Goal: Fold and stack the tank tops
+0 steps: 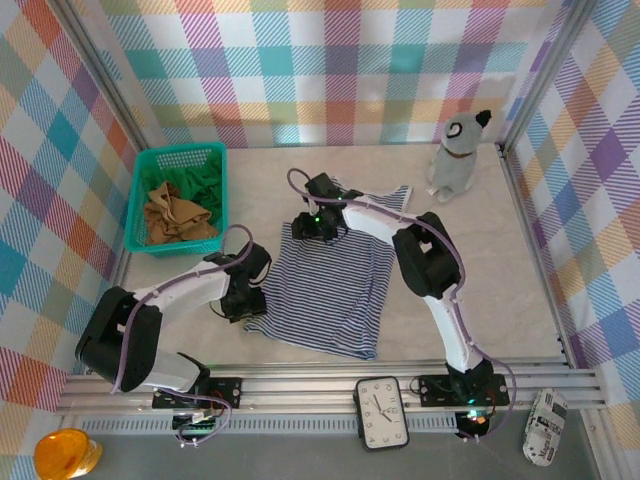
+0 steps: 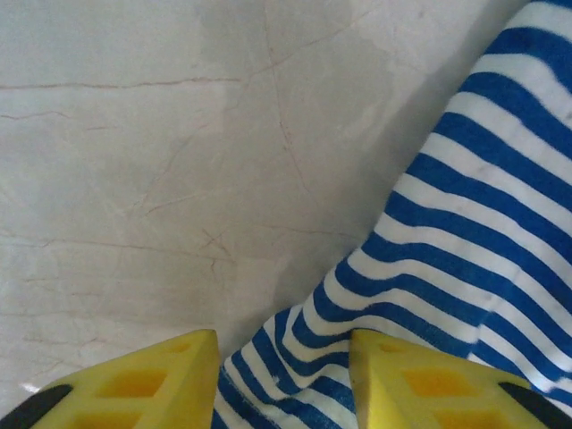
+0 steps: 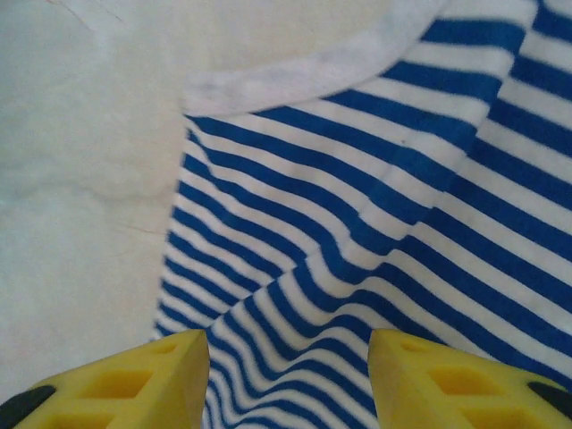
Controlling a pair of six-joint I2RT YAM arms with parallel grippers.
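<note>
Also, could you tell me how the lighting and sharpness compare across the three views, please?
Top external: evenly bright and sharp, stripes on the striped tank top crisp. Left wrist: a soft grey shadow falls on the table beside the cloth. Right wrist: moderately exposed, the table a dull cream-grey, stripes slightly soft.

Three soft cloth tank tops (navy-and-white striped top (image 1: 330, 295), tan-brown top (image 1: 172, 218), bright green top (image 1: 205, 180)), one teal plastic mesh basket (image 1: 178, 152), one grey toy dog (image 1: 458, 155), one black-framed clock (image 1: 381, 412).

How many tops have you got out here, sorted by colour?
Navy-and-white striped top, spread on the table: 1
Tan-brown top, in the basket: 1
Green top, in the basket: 1
Total: 3
</note>
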